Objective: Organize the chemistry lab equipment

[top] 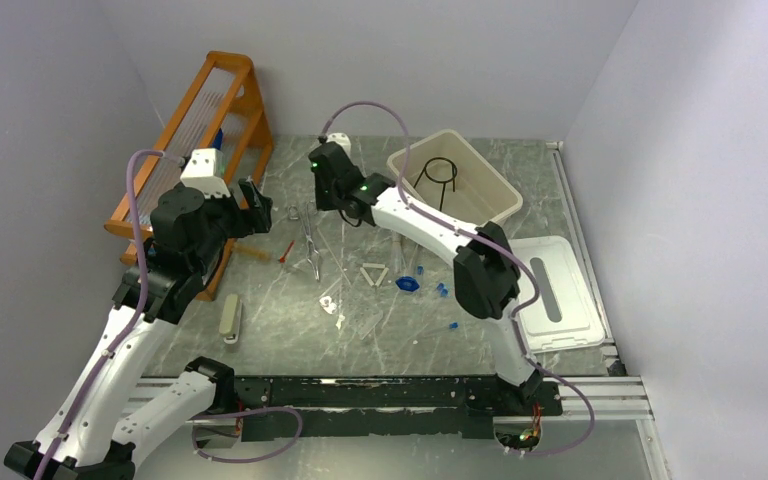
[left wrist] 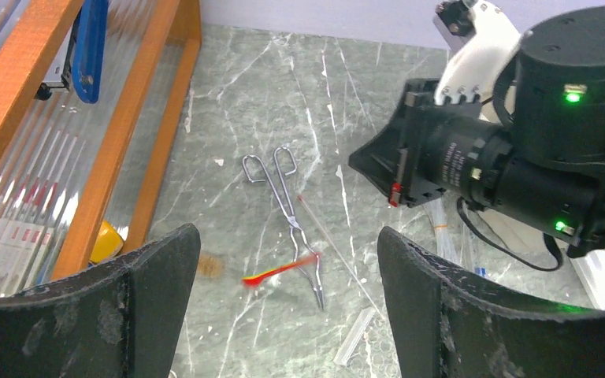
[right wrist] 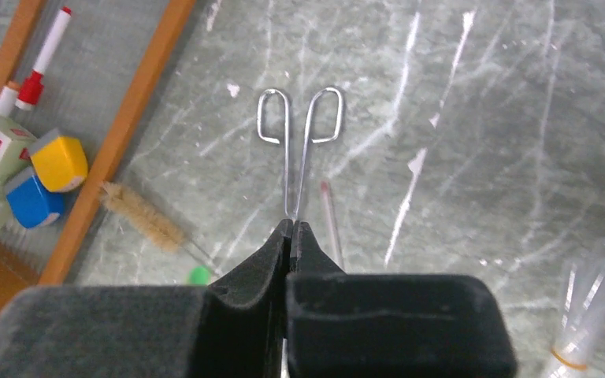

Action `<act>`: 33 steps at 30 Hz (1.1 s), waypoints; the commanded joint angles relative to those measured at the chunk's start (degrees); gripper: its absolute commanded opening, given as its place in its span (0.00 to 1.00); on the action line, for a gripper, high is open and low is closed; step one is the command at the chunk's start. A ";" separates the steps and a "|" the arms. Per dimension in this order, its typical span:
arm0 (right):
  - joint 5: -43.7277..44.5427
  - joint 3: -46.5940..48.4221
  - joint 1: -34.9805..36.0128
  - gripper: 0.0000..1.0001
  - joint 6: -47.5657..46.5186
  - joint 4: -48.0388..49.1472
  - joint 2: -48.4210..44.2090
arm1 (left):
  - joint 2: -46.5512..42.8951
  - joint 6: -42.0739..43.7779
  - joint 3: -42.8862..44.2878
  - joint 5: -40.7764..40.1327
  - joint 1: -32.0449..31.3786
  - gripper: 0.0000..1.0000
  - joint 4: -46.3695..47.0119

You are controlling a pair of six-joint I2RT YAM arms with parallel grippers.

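Metal forceps [top: 310, 240] lie flat on the marble table, with a red spatula [left wrist: 280, 269] across their tips. My right gripper [top: 322, 192] hovers above them, shut and empty; in the right wrist view [right wrist: 291, 224] its tips line up with the forceps' shaft [right wrist: 298, 126]. My left gripper [left wrist: 287, 303] is open and empty, held above the table, left of the forceps [left wrist: 287, 209]. A black wire ring [top: 438, 175] stands in the beige bin [top: 495, 190]. A white triangle [top: 373, 275], blue pieces [top: 408, 284] and clear tubes [top: 345, 290] lie mid-table.
The orange wooden rack [top: 195, 130] stands at the back left, with markers and small boxes [right wrist: 47, 169] in it. A bristle brush [right wrist: 143, 216] with a green end [right wrist: 198, 274] lies near it. A white lid [top: 557, 292] lies right; a grey bar [top: 230, 320] lies left.
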 commanded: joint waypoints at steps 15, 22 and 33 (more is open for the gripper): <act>-10.28 -1.03 0.44 0.34 2.98 -2.14 6.61 | 1.58 -1.98 -2.72 0.94 -0.21 0.85 2.03; -10.77 4.33 0.47 0.40 6.58 -2.26 13.59 | 1.57 -2.15 -3.21 1.04 -0.21 0.85 1.93; -8.94 9.35 0.60 0.34 5.64 -5.62 20.06 | 1.84 -1.79 -3.31 0.80 -0.21 0.85 2.20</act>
